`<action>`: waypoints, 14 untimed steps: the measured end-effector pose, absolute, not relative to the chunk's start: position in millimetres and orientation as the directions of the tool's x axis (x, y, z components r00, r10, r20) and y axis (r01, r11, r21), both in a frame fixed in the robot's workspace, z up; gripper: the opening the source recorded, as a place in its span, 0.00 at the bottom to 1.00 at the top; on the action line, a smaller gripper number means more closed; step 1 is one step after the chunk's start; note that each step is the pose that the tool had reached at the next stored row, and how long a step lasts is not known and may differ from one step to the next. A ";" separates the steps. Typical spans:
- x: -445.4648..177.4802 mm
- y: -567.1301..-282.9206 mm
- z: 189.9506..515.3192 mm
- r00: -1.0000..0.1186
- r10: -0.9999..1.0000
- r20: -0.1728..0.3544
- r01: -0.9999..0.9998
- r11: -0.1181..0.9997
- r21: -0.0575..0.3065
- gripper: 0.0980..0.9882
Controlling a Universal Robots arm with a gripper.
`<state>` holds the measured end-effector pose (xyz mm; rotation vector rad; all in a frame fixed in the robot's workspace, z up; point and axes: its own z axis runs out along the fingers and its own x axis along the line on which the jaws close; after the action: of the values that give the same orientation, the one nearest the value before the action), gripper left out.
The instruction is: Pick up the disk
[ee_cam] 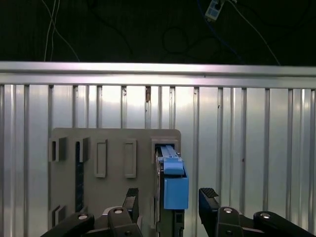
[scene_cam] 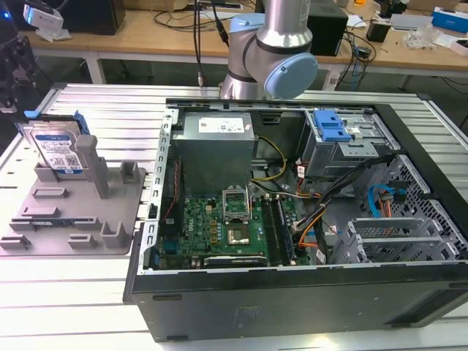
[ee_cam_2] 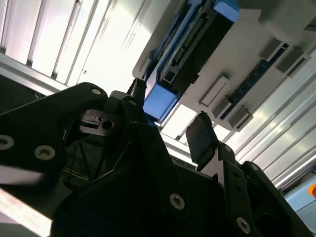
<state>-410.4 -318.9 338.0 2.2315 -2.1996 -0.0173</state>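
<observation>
While the arm point(scene_cam: 272, 51) rises at the back of the ribbed metal bench point(scene_cam: 80, 307) in the exterior view, its grey joints with a blue cap lean over an open computer case point(scene_cam: 292, 219). At the exterior view's left, the disk point(scene_cam: 58, 150) stands on edge in a slot of the grey tray point(scene_cam: 73, 212). Its broad labelled face looks out toward the camera and its blue rail is on top.

In the second wrist view, the claw point(ee_cam_2: 168, 116) is spread wide. One black finger point(ee_cam_2: 136, 94) sits just beside the disk's blue rail point(ee_cam_2: 160, 101), and the other pad stands apart on the opposite side. The disk point(ee_cam_2: 192, 54) runs lengthwise away from the claw across the tray point(ee_cam_2: 256, 64).

In the first wrist view, the claw point(ee_cam: 169, 197) hangs over the tray point(ee_cam: 113, 148) with the bench point(ee_cam: 247, 148) beneath. Its fingers point(ee_cam: 208, 196) are open on either side of the disk point(ee_cam: 174, 182) and grip nothing. The disk is seen edge-on here, with its thin rail edge crosswise to the line between the fingers and its broad faces turned toward them.
</observation>
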 end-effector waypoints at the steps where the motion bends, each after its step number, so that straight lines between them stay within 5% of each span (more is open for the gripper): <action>1: -410.4 -318.3 336.8 0.014 -1.000 -0.002 -1.000 -0.014 0.014 0.57; 14: -413.3 -314.8 322.0 0.014 -1.000 -0.002 -1.000 -0.014 0.014 0.57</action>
<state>-413.3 -314.8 322.0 2.2316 -2.1995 -0.0172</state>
